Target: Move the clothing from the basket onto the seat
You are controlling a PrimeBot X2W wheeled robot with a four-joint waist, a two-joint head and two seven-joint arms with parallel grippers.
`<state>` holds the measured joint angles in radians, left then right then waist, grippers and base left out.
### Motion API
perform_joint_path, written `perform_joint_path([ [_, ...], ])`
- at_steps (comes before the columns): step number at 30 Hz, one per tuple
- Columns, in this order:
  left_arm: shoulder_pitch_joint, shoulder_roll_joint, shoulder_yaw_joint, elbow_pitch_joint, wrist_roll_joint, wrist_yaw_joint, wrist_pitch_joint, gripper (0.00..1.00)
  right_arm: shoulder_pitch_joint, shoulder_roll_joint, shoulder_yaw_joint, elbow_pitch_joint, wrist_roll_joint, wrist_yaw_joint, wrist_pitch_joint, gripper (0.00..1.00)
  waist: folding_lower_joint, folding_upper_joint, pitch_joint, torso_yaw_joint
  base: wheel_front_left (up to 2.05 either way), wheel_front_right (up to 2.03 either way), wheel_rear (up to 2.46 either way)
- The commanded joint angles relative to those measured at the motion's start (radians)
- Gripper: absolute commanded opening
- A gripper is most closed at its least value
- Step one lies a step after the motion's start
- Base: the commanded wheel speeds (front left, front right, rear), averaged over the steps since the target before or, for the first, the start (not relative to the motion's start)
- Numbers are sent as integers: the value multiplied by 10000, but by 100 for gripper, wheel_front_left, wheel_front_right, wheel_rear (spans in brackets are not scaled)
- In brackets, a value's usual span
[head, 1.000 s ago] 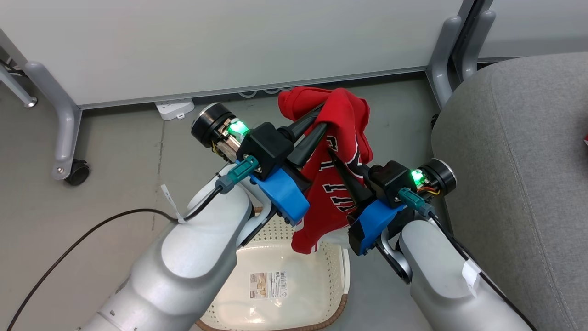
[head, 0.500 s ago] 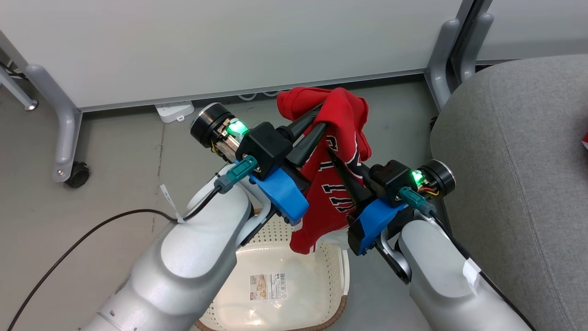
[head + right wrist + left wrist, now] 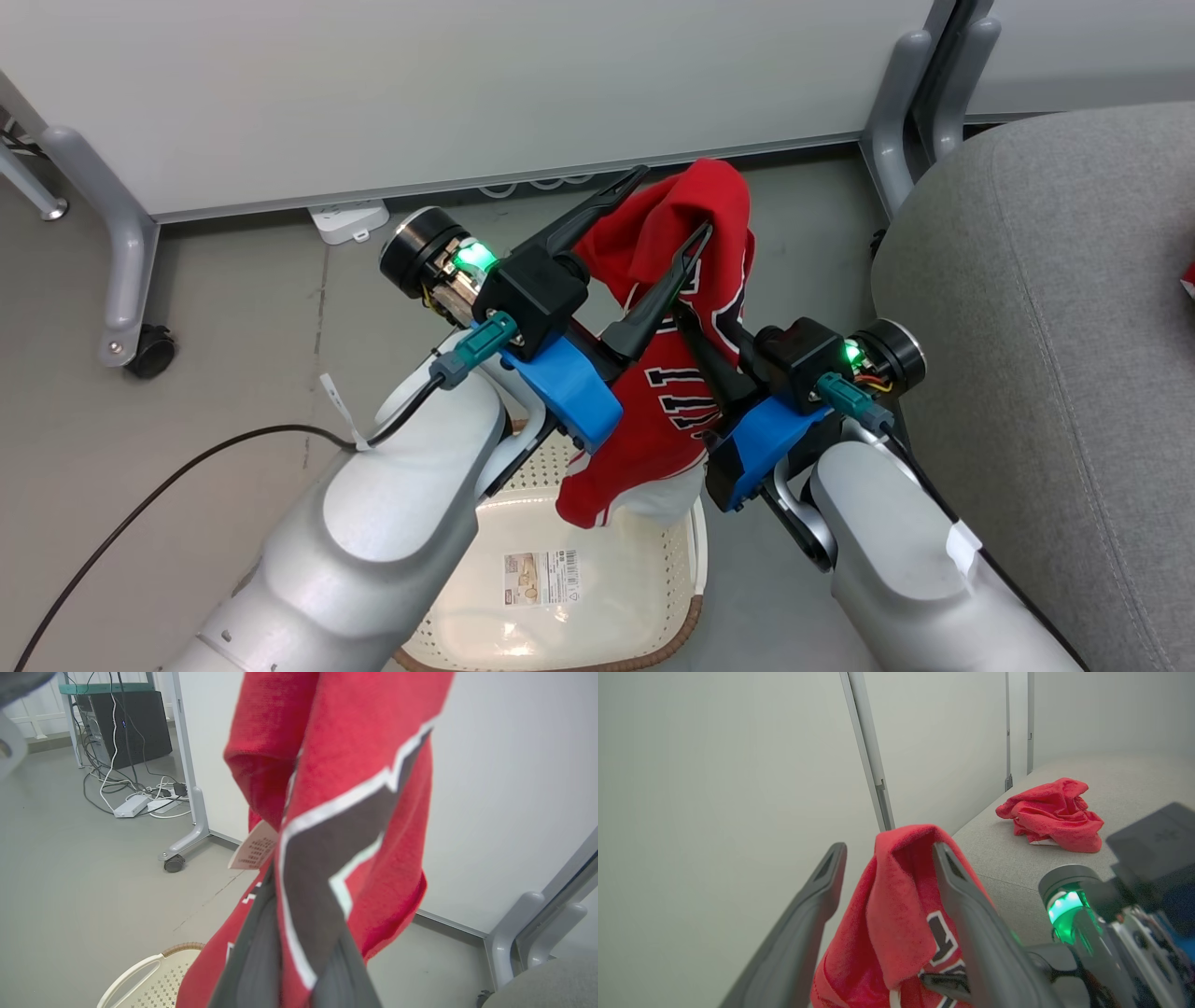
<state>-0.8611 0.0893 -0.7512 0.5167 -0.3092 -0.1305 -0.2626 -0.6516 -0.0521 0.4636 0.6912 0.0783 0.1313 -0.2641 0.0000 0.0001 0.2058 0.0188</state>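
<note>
- Head view: the left gripper (image 3: pixel 674 201) has its two fingers spread wide and clamps nothing. A fold of the red jersey (image 3: pixel 686 411) sits in the gap and lies against the finger nearer the seat (image 3: pixel 1027 327).
- The right gripper (image 3: pixel 681 317) is closed, pinching the jersey at its lettered front, and the cloth hangs down from that grip.
- The jersey hangs in the air between the two arms, with its lower end above the far edge of the basket (image 3: pixel 693 560). Whether it touches the rim I cannot tell. The basket stands on the floor (image 3: pixel 233 308) near the seat's left edge.
- Left wrist view: this gripper's fingers (image 3: pixel 817 896) stand well apart. The jersey's peak rises between them and touches the right-hand one.
- A second red garment (image 3: pixel 1050 816) lies crumpled on the seat, in from its edge and well apart from the jersey.
- Right wrist view: the jersey hangs straight in front of the lens, its black lettering outlined in white and a paper tag at its left side.
- The right gripper's two grey fingers rise from the bottom edge pressed together, with the red cloth caught between them.
- A basket handle shows at the lower left, and a corner of the seat at the lower right.
</note>
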Motion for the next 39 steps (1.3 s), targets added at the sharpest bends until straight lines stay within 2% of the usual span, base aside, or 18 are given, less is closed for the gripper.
perform_joint_path([
  [1,34,34,47,28,46,7,-33,100,-178,30,-54,-97,46,-11,-5,0,0,-1,45,-35,0,0,0],
  [7,35,85,20,47,140,8,-33,100,-248,24,-394,-311,94,-11,-5,0,0,-1,281,-306,0,0,0],
  [14,-78,145,-192,68,116,7,-33,100,-220,19,-1120,-730,18,-11,-5,0,0,-1,671,-919,0,0,0],
  [39,-231,453,-1374,137,-142,8,-33,100,1105,17,-4496,-2704,-176,-11,-6,0,0,-1,1716,-3889,0,0,0],
])
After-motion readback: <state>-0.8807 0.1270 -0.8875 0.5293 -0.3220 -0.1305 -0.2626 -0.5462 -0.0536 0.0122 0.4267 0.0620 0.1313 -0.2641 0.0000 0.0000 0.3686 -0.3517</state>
